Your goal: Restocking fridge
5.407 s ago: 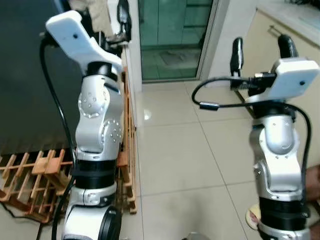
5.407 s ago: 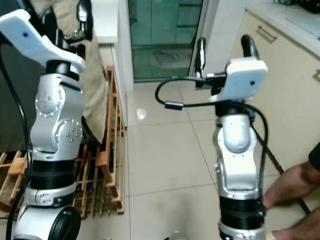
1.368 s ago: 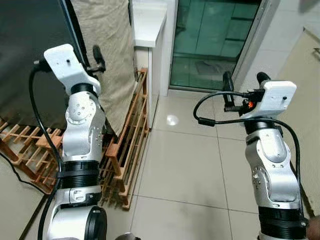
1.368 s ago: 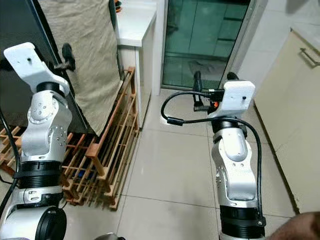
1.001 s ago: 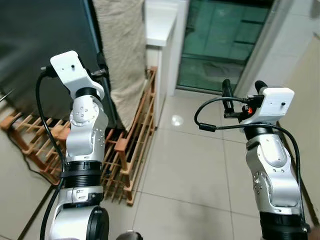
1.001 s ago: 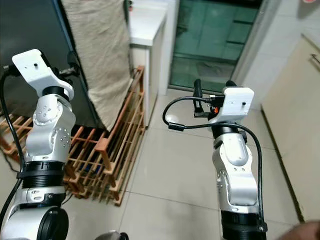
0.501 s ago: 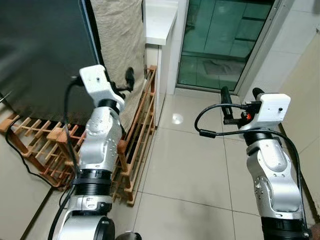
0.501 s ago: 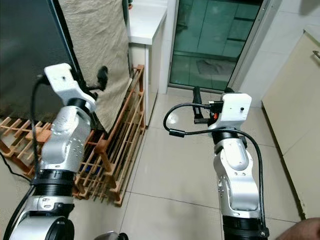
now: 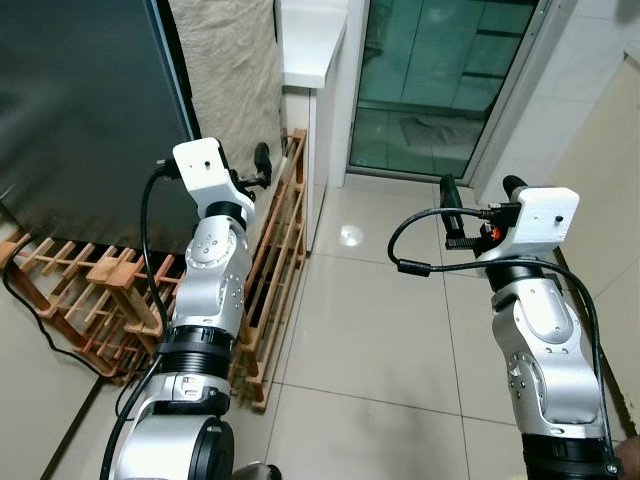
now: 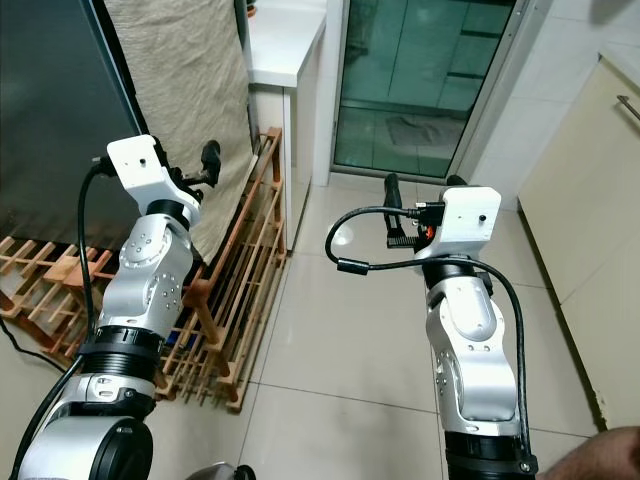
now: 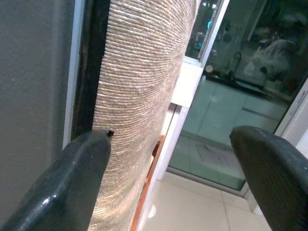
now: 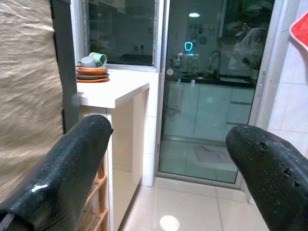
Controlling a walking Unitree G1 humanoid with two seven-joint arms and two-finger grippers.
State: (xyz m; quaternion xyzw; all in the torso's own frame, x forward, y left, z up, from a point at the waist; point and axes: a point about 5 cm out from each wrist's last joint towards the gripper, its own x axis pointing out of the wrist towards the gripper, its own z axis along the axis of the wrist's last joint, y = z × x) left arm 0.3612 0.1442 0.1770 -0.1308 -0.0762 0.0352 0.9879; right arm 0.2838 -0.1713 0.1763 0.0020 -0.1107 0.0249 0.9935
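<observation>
From the head views, our left gripper (image 9: 258,168) is raised near the dark fridge (image 9: 80,110) on the left, beside the hanging cloth (image 10: 190,90); our right gripper (image 10: 420,190) hovers over the floor tiles (image 9: 370,330). Both wrist views show fingers apart, holding nothing. We should reach the left gripper squarely to the door edge (image 11: 89,72) without snagging the cloth.

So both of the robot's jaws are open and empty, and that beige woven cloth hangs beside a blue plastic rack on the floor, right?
Not quite: the slatted rack on the floor is reddish-brown wood, not blue plastic, as both eye views show. The rest holds: the beige woven cloth hangs beside it, and the left gripper and right gripper have their jaws open and empty.
</observation>
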